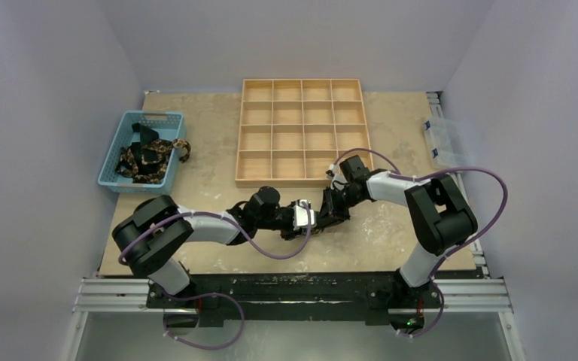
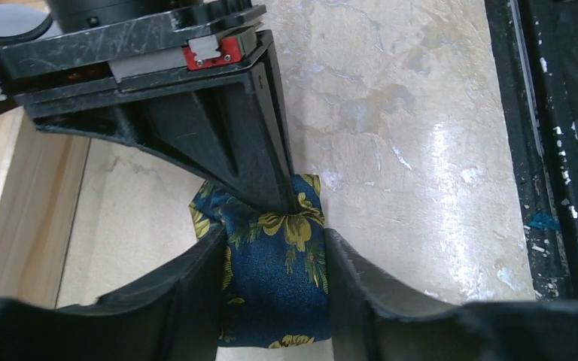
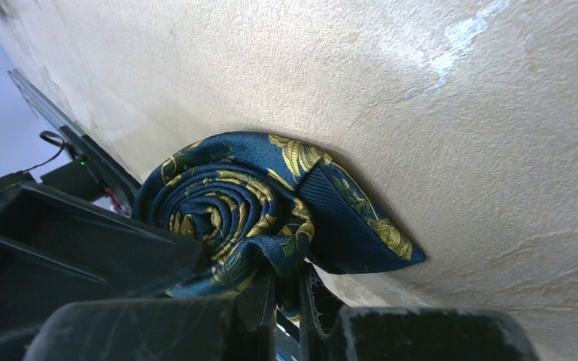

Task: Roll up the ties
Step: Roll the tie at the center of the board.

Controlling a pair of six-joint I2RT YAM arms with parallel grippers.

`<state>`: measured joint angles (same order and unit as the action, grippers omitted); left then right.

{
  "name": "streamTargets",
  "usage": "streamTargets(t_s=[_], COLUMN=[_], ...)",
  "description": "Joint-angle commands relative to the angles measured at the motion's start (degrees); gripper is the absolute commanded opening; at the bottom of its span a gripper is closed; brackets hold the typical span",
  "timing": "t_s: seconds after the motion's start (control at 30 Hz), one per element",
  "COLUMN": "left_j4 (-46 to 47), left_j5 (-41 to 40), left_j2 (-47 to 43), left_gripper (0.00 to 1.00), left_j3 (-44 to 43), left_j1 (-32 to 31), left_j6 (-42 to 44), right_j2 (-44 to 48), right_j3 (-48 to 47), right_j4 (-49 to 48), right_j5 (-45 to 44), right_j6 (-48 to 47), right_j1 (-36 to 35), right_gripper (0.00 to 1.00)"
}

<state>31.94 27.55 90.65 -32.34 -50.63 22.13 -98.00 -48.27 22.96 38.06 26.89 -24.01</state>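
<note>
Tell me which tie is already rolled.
The tie on the table, wound into a spiral; the other ties lie loosely heaped in the blue basket.

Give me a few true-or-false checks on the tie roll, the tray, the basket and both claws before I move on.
1. The rolled tie lies on the table, outside the wooden tray. True.
2. The tray's compartments already hold rolled ties. False: every compartment looks empty.
3. More patterned ties lie in the blue basket. True.
4. The right claw hangs open, clear of the roll. False: it is pinched shut on the roll's fabric.
5. The left claw has a finger against each side of the roll. True.
</note>
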Motion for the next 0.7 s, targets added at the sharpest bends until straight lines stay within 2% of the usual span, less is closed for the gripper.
streamTargets(t_s=[0.0,0.07,0.13,0.17,0.23,0.33,0.4,0.43,0.47,0.57,0.6,0.67], left_j4=[-3.22,-5.24,-5.58,-5.41,-5.70,-4.66,-4.61,-4.62,-4.39,-4.31,-4.84,-6.35], left_j5=[-1.30,-1.43,-1.52,-1.69,-1.96,-2.42,-2.88,-3.05,-3.37,-4.27,-4.44,-4.21], left_j2=[3.47,4.76,5.13,5.37,5.83,5.21,5.28,5.52,5.70,6.13,6.45,6.97], left_gripper=[0.37,0.32,0.33,0.36,0.51,0.57,0.58,0.56,0.51,0.25,0.19,0.09], left_j3=[-4.54,-5.18,-4.47,-4.00,-3.37,-1.85,-1.73,-1.90,-2.06,-2.81,-3.19,-3.71], left_j1=[-1.21,-1.22,-1.22,-1.22,-1.22,-1.22,-1.16,-1.14,-1.17,-1.05,-1.05,-1.05], left_j6=[1.75,1.01,-0.14,-0.79,-1.60,-2.50,-2.61,-2.60,-2.88,-3.92,-4.45,-5.00], right_j2=[-3.05,-2.57,-2.00,-1.98,-2.26,-2.20,-2.22,-2.20,-2.22,-2.01,-1.53,1.13], right_j3=[0.16,0.11,0.11,-0.10,-0.33,-0.31,-0.26,-0.25,-0.24,-0.76,-0.99,-1.14], right_j4=[1.99,2.00,2.02,2.12,2.24,1.93,1.82,1.82,1.81,2.74,3.26,3.66], right_j5=[-10.96,-10.52,-10.13,-10.00,-9.86,-9.61,-9.63,-9.59,-9.52,-9.56,-9.35,-8.50], right_j6=[-2.04,-1.86,-1.67,-1.67,-1.84,-1.76,-1.76,-1.81,-1.98,-2.55,-2.68,-1.76], right_j1=[0.03,0.10,0.10,0.15,0.13,0.16,0.15,0.12,0.11,0.10,0.10,0.10], right_gripper=[0.00,0.00,0.00,0.00,0.00,0.00,0.00,0.00,0.00,0.00,0.04,0.23])
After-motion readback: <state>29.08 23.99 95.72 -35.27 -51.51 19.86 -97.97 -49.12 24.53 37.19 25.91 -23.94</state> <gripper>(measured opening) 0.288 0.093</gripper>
